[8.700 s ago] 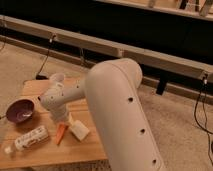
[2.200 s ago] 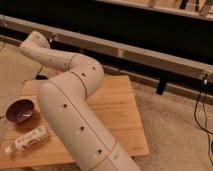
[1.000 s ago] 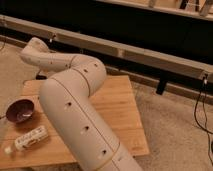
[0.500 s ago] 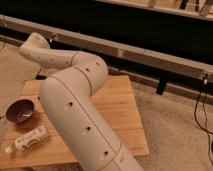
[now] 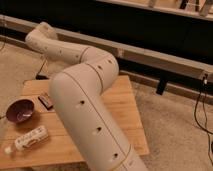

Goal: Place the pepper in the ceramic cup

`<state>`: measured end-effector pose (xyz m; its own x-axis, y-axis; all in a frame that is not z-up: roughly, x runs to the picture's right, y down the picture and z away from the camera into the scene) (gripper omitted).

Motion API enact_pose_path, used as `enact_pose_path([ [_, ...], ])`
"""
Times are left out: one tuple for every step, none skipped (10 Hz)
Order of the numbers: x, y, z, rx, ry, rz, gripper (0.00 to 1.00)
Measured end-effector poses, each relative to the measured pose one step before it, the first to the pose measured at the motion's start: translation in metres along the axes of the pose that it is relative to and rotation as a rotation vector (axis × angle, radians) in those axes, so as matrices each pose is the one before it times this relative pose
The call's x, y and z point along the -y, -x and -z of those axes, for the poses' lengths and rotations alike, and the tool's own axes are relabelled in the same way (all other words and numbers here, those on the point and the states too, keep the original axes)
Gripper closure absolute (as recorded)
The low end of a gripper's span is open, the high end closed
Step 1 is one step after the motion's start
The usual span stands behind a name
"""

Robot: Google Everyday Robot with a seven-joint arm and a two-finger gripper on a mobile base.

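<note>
Gripper out of view (behind white arm (image 5: 86, 100))

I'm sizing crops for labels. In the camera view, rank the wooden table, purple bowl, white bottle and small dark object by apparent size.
1. Wooden table
2. White bottle and purple bowl, too alike to rank
3. Small dark object

The gripper is out of view, somewhere past the arm.

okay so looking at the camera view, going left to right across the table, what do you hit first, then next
White bottle lying down → purple bowl → small dark object → the robot arm, which hides part of the wooden table. The gripper is out of view, past the arm's far end at upper left.
</note>
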<state>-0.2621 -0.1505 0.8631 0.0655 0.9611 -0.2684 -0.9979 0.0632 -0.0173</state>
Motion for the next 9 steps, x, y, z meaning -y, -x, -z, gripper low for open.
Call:
enact_pose_path([
  [-0.00309, -0.00086, 0.00033, -0.00073, 0.00308, 0.00245, 0.20],
  [-0.00020, 0.00007, 0.00011, 0.00046, -0.00036, 0.00037, 0.20],
  [0.00146, 0.00028, -0.00021, -0.00011, -0.00097, -0.00152, 0.20],
  [0.00075, 0.00019, -0.00006, 0.00006, -0.00046, -0.00079, 0.20],
  [-0.00257, -0.00055, 0.00029, 0.00022, 0.00115, 0.00290, 0.20],
  [-0.00064, -0.00020, 0.00003, -0.00019, 0.00040, 0.00061, 0.20],
  [0.00011, -0.00001, -0.00005, -0.00001, -0.00025, 0.00003, 0.20],
  [0.00011, 0.00008, 0.00006, 0.00010, -0.00001, -0.00014, 0.20],
  [-0.00004, 0.00002, 0.00003, 0.00006, 0.00004, 0.00000, 0.20],
])
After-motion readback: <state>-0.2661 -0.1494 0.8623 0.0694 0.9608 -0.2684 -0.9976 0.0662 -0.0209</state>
